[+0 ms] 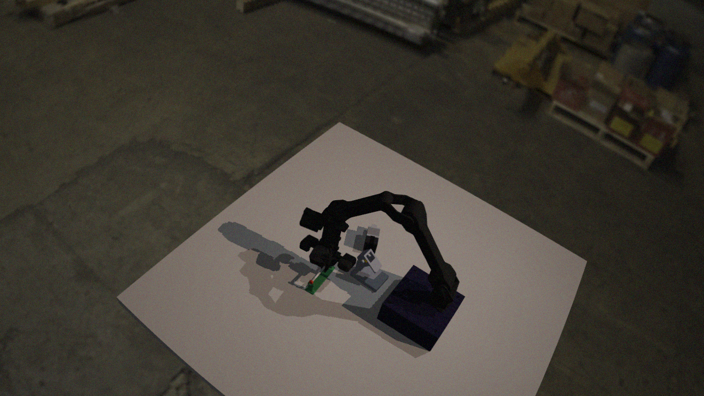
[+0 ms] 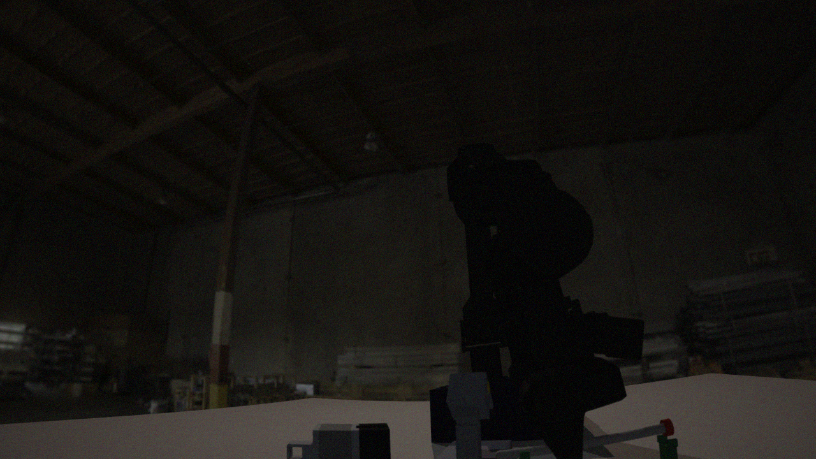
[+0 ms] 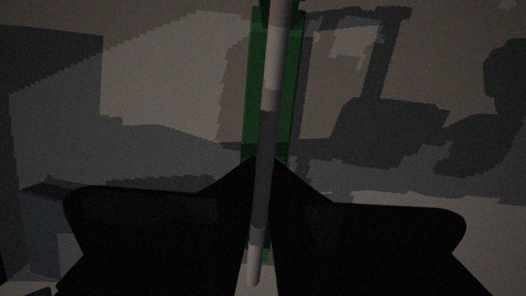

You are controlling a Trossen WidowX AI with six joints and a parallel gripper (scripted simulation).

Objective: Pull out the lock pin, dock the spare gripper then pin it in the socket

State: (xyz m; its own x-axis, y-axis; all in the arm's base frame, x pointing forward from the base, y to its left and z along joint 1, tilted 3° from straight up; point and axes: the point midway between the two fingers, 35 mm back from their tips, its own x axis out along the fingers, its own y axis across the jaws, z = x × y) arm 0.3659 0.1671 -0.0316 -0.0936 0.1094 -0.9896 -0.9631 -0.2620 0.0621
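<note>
The lock pin point(image 2: 627, 437) point(image 3: 276, 57) point(image 1: 311, 282) is a pale rod with a red head point(image 2: 666, 426). My gripper point(image 1: 326, 267) point(image 3: 262, 164) is shut on the pin's shaft. The pin lies lengthwise over a green cradle point(image 1: 320, 282) point(image 3: 253, 103), slightly tilted, head end higher in the exterior view. The head is just above the cradle's end post point(image 2: 667, 447); contact cannot be told. The grey mount point(image 1: 376, 280) point(image 2: 468, 399) has a tilted white-framed socket point(image 1: 371, 255), with no pin visible in it. The spare gripper point(image 1: 354, 237) point(image 2: 336, 442), a grey block with black part, stands beyond the mount.
The arm's dark purple base block point(image 1: 418, 320) point(image 2: 439, 414) stands beside the mount on the pale table point(image 1: 492, 256). The mount is close to my gripper on the base side. Shadows of the arm fall across the cradle and the table.
</note>
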